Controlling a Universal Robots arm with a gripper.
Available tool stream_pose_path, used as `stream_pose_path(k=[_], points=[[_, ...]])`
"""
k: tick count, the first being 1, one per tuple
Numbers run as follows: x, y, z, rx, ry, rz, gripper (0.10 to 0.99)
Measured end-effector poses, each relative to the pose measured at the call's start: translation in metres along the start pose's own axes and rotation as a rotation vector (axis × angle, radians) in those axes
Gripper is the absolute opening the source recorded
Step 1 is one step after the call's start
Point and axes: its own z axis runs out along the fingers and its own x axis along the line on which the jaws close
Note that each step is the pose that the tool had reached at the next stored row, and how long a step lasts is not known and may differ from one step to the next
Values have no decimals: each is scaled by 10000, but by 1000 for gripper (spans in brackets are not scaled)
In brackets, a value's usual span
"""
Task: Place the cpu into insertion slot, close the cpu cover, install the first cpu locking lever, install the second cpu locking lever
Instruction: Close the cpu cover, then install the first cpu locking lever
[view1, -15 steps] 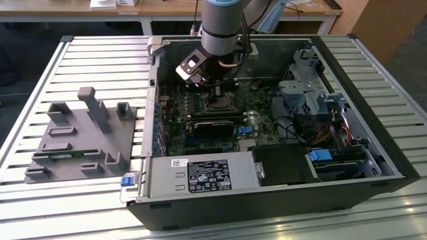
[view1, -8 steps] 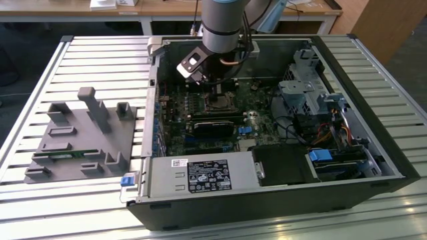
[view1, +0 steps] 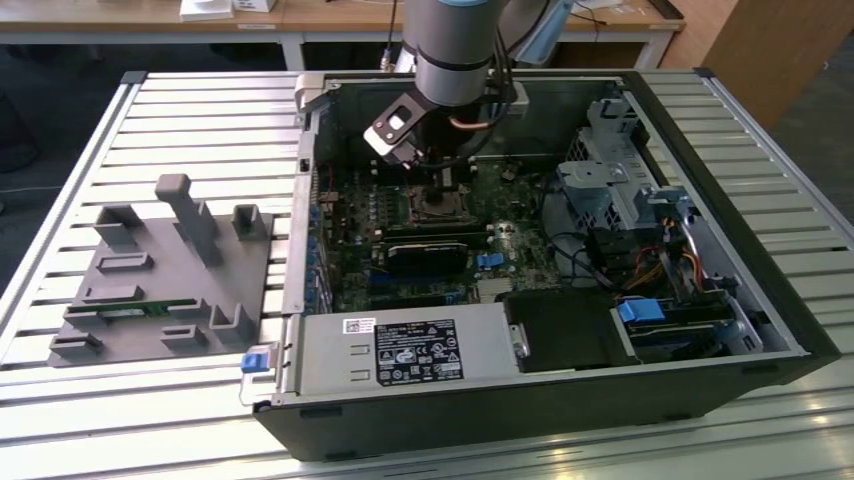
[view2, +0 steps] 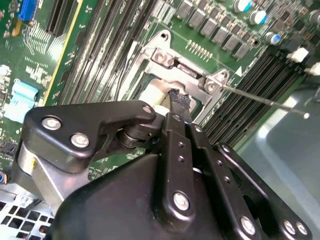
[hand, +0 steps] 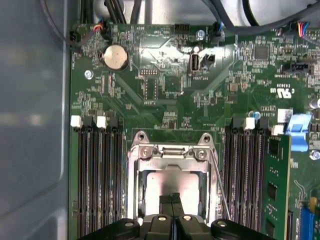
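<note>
One cpu (hand: 170, 182) (under one cpu cover (hand: 172, 164))

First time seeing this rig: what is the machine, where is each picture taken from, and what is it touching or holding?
One robot arm reaches into an open computer case lying on a slatted table. The exterior view looks on from off the arm; both wrist views ride on it, facing the green motherboard. Its end effector, shut with nothing visibly held, is over the cpu, seated beneath the cpu cover; contact I cannot tell. A thin locking lever sticks out alongside. A grey fixture lies beside the case.
</note>
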Motion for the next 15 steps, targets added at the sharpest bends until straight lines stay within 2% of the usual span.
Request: stream_pose_path(k=[7, 15], points=[[0, 61, -1, -1, 1, 0, 118], [0, 67, -7, 0, -2, 0, 118]])
